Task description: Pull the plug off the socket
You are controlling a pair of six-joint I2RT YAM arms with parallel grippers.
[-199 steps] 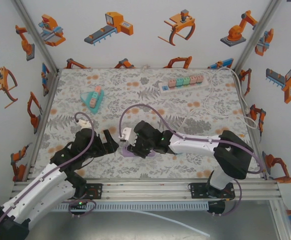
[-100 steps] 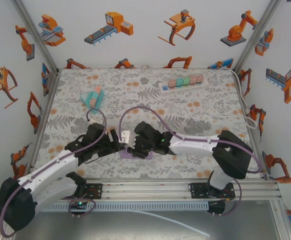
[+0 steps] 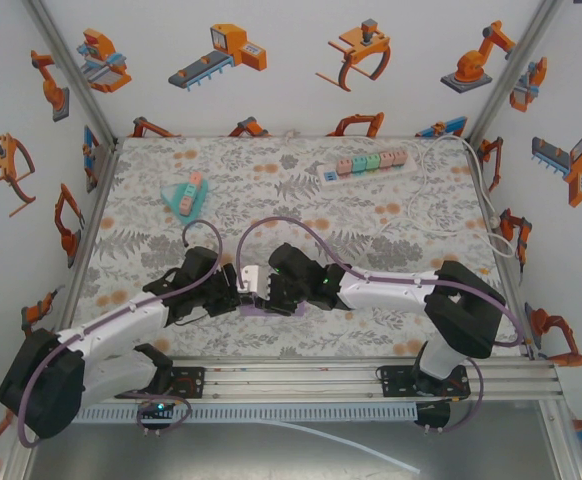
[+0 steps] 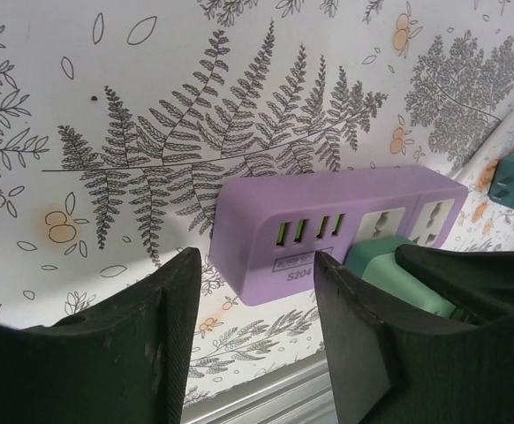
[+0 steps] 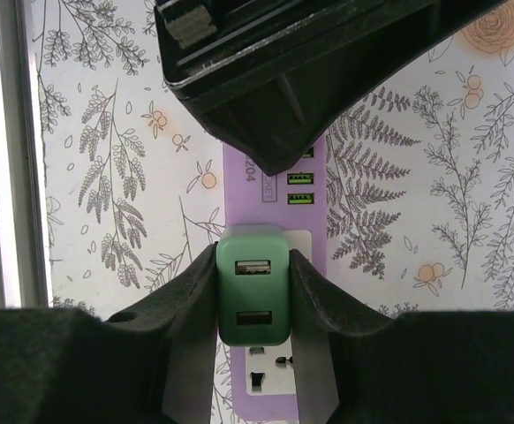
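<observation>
Pins of the green plug (image 5: 253, 296) out of sight inside the purple socket (image 5: 257, 203)

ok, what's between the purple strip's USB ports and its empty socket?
The green plug, pinched by the right pincer, in the right wrist view.

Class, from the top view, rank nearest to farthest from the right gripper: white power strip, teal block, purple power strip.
1. Purple power strip, directly under the right gripper, which grips its green plug.
2. Teal block, back left.
3. White power strip, far edge, right of centre.
</observation>
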